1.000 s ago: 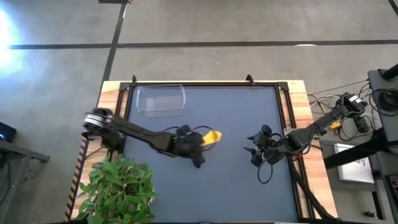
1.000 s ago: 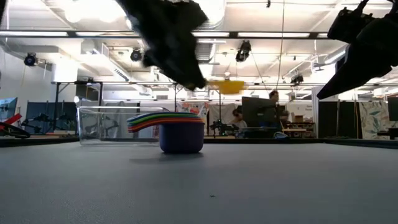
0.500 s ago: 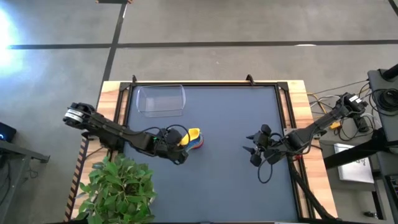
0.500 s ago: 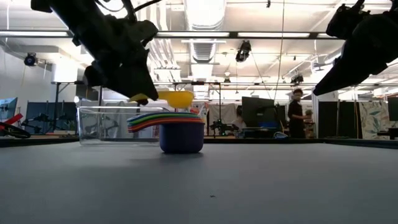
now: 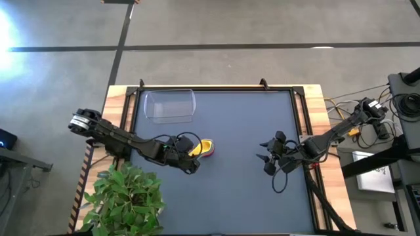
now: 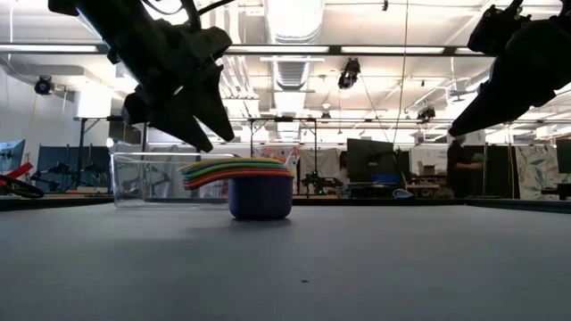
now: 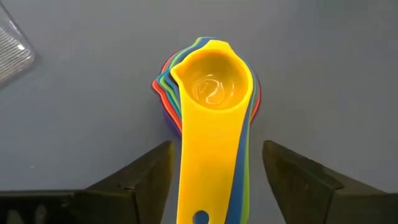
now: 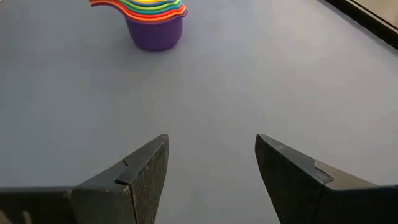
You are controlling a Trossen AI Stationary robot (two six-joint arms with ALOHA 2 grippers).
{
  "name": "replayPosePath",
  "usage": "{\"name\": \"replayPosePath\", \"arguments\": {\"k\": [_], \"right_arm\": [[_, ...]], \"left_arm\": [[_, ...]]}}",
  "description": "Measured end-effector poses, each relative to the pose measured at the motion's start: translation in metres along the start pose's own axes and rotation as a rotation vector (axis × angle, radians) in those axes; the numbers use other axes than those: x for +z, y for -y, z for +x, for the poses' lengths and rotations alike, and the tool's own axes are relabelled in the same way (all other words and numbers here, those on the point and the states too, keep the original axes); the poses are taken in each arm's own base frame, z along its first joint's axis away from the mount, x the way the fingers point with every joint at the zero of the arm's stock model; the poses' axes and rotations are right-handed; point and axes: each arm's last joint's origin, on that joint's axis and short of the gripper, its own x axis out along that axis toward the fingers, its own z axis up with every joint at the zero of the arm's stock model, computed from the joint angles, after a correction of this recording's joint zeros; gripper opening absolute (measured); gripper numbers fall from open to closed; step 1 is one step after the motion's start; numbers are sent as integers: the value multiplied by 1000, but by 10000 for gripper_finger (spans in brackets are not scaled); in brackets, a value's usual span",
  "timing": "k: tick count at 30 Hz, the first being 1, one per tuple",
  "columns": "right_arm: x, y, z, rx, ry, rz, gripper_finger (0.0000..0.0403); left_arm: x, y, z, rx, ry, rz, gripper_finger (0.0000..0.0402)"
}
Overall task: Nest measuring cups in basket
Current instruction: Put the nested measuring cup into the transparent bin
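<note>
The measuring cups stand nested in one stack on the table mat, purple cup at the bottom, yellow cup on top. The handles fan toward my left gripper, which is open. Its fingers stand on either side of the yellow handle without touching it, just above the handles in the low view. The clear basket rests on the mat near the far left corner, apart from the stack. My right gripper hovers open over the table's right half, well away from the stack.
A leafy potted plant stands at the table's near left corner, beside the left arm. A wooden frame borders the mat. Bare mat lies between the two grippers and along the near edge. People show in the room beyond the table.
My left gripper carried the yellow cup toward the table's left, over the stack, and lowered it. The cup, held above the stack half a second ago, now sits nested on top, and the fingers have let it go. The right arm has kept still.
</note>
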Motion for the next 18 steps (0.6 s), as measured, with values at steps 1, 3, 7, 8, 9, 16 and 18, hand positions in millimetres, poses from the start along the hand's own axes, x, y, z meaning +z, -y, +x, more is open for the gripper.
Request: {"name": "replayPosePath", "arguments": {"k": [1, 3, 7, 8, 9, 16, 18], "right_arm": [[0, 0, 0, 0, 0, 0, 231], [0, 0, 0, 0, 0, 0, 231], [0, 0, 0, 0, -1, 0, 231], [0, 0, 0, 0, 0, 1, 231], [0, 0, 0, 0, 0, 2, 231], [0, 0, 0, 1, -1, 12, 231], [0, 0, 0, 1, -1, 12, 231]], "left_arm": [[0, 0, 0, -2, -2, -2, 232], [0, 0, 0, -3, -3, -6, 241], [-2, 1, 2, -11, -19, -5, 255], [-2, 1, 3, -9, -23, 13, 258], [-4, 1, 5, -4, -27, 28, 262], [-4, 0, 11, 18, -34, 38, 300], [-4, -1, 12, 20, -33, 38, 314]]}}
